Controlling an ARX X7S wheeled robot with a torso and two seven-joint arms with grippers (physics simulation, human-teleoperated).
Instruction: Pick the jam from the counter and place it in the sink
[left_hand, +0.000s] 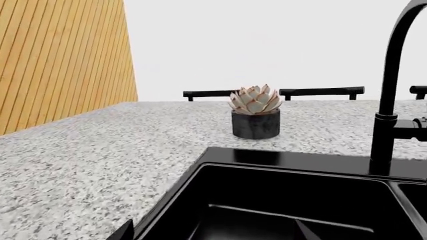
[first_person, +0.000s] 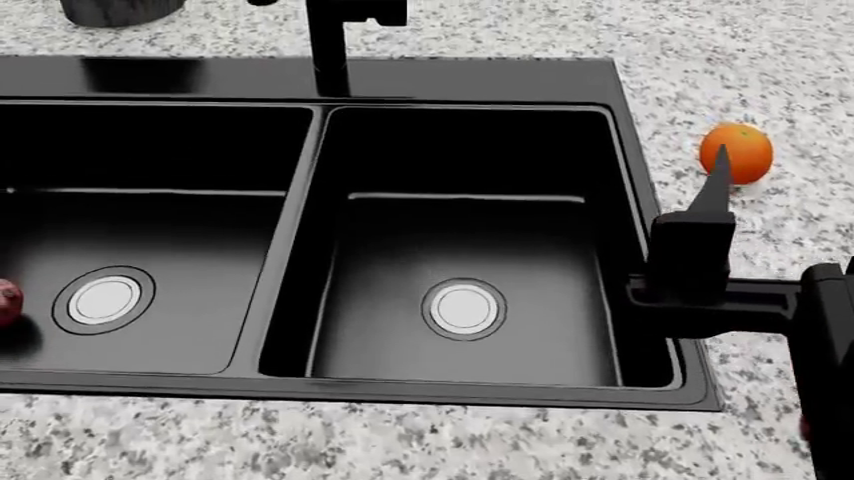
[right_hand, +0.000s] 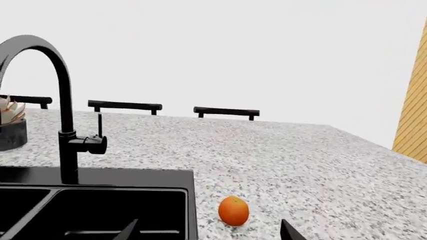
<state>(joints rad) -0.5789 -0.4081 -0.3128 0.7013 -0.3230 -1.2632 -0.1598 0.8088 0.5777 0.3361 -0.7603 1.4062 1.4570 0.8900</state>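
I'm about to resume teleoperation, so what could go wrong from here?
What is likely the jam barely shows past my arm in the head view, so the open right gripper near the orange might take the wrong thing. A red object in the sink is cut off by the head view's edge; it may not be the jam.

From here I see the bench as speckled grey-and-white granite, polished smooth with a soft sheen. The sink looks like glossy black material, its rim mirroring the tap, which reads as black metal with a satin finish. Both drains shine like brushed silver metal. The orange has a smooth, slightly glossy skin. The succulent's pot looks like dark, rough, matt stone. The wall panel shows ribbed, warm-toned wood. My right gripper's fingers appear as matt black plastic.
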